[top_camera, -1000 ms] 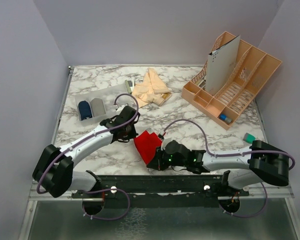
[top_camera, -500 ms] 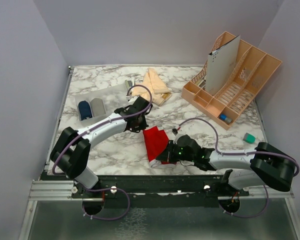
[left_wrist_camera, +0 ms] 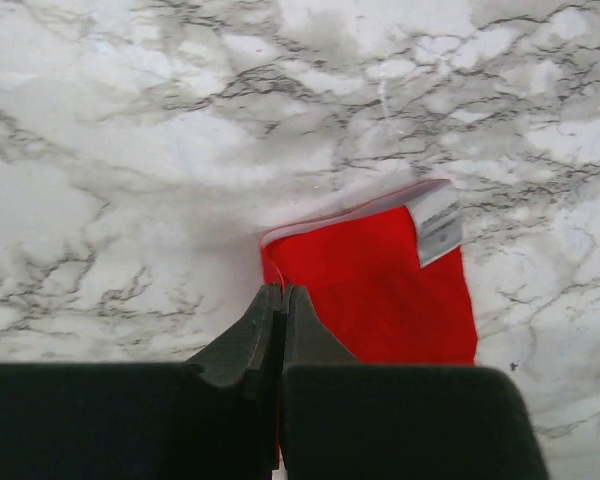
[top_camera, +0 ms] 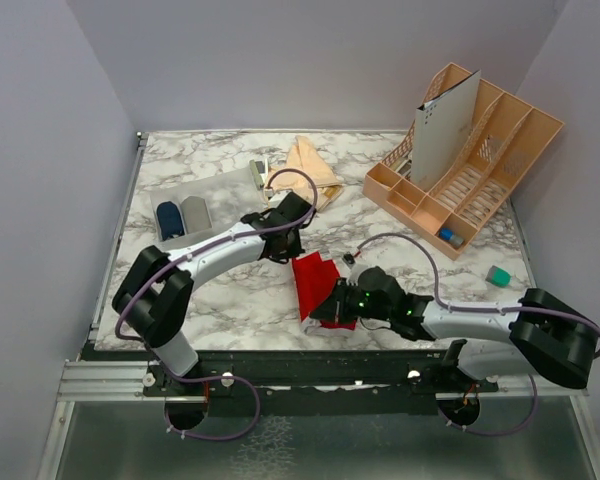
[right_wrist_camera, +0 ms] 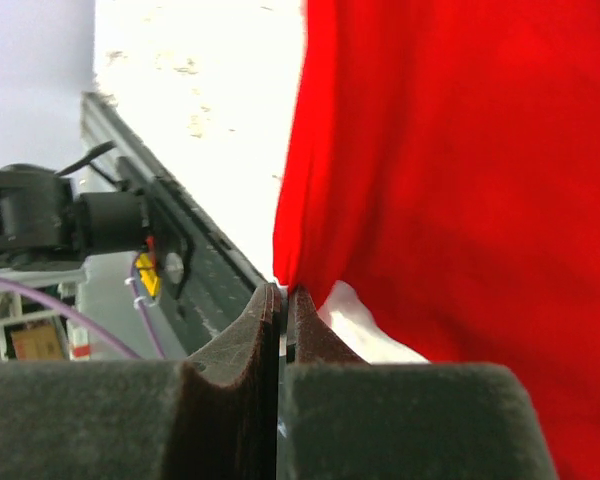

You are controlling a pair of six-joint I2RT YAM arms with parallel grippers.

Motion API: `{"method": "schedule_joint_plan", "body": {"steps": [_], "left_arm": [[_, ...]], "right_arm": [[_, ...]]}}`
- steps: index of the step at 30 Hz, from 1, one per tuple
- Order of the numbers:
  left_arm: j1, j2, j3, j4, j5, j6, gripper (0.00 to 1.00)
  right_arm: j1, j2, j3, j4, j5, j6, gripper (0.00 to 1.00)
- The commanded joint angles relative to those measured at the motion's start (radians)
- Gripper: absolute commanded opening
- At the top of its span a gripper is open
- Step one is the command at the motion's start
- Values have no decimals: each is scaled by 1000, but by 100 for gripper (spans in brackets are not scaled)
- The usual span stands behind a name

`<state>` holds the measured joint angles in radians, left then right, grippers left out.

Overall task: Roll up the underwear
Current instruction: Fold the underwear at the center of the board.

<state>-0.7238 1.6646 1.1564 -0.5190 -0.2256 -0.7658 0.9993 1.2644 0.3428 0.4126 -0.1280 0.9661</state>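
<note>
The red underwear (top_camera: 316,283) is held up above the marble table near its front edge. Its white trim and tag (left_wrist_camera: 438,222) face away from me in the left wrist view. My left gripper (top_camera: 292,250) is shut on the garment's far left corner (left_wrist_camera: 280,292). My right gripper (top_camera: 327,311) is shut on its near edge, and the red cloth (right_wrist_camera: 450,170) hangs taut from the fingertips (right_wrist_camera: 285,290). Peach-beige underwear (top_camera: 306,172) lies in a loose pile at the back of the table.
A grey tray (top_camera: 212,192) at the back left holds a dark blue bundle (top_camera: 168,218) and a grey one (top_camera: 193,212). A peach desk organiser (top_camera: 460,160) with a white sheet stands at the back right. A small teal object (top_camera: 497,274) lies by the right edge.
Both grippers have moved to the right with the red underwear held between them. The left arm has stretched out further across the table.
</note>
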Motion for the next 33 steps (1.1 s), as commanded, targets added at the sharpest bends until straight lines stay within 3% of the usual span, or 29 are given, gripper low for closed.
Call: {"method": "schedule_joint_plan", "body": {"steps": [1, 11, 17, 27, 33], "left_arm": [[61, -127, -107, -4, -71, -2, 0], [301, -455, -351, -38, 7, 36, 0], [367, -580, -402, -129, -6, 58, 0], [356, -477, -318, -112, 66, 78, 0], [305, -380, -247, -73, 68, 68, 0]], "right_arm": [[6, 60, 119, -31, -141, -118, 0], [147, 317, 360, -43, -197, -159, 0], [211, 439, 478, -38, -235, -147, 0], [167, 379, 350, 78, -137, -37, 0], [70, 380, 233, 256, -203, 56, 0]]}}
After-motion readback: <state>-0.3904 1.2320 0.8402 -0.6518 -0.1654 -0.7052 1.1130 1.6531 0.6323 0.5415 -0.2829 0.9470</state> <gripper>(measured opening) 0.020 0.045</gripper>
